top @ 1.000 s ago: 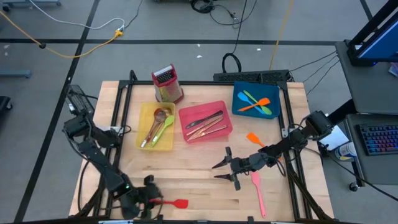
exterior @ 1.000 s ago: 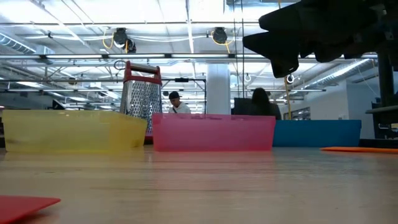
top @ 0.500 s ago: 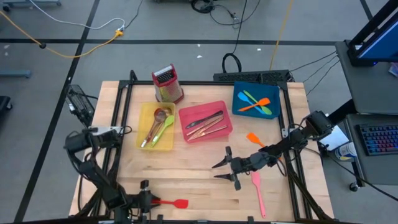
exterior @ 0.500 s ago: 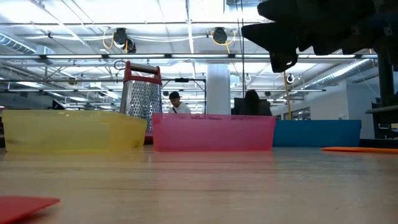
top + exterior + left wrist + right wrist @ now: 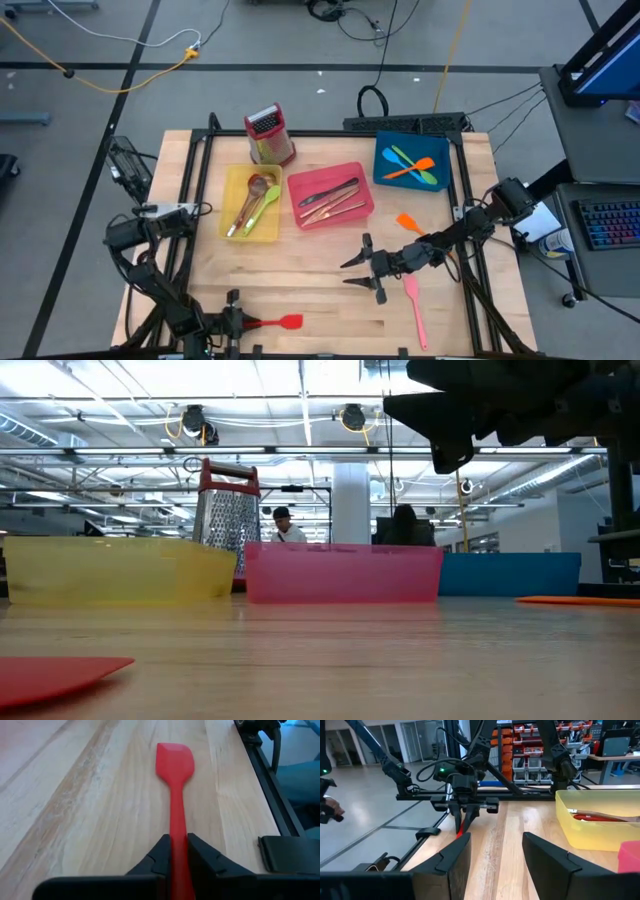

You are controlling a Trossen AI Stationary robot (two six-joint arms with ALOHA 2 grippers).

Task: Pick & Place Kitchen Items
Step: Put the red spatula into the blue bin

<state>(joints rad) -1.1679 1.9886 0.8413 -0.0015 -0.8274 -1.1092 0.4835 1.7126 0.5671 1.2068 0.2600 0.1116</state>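
Fingers of the left gripper (image 5: 174, 851) are pinched narrow on the handle of the red spatula (image 5: 174, 780), down at the table's near edge, left of middle. The spatula's long axis runs straight out from the jaws, blade away from the gripper toward the right side; any lift has to carry it along that line. The right gripper (image 5: 362, 272) hovers mid-table with its fingers partly open and nothing between them, well apart from the red one but just beside the pink spatula (image 5: 414, 308), with an orange spatula (image 5: 408, 223) near too.

Count: three trays. The yellow tray (image 5: 232, 194) holds about three utensils, the pink tray (image 5: 366, 182) three or four pieces of cutlery, the blue tray (image 5: 384, 153) three crossed spatulas. One box grater (image 5: 267, 135) stands behind them.
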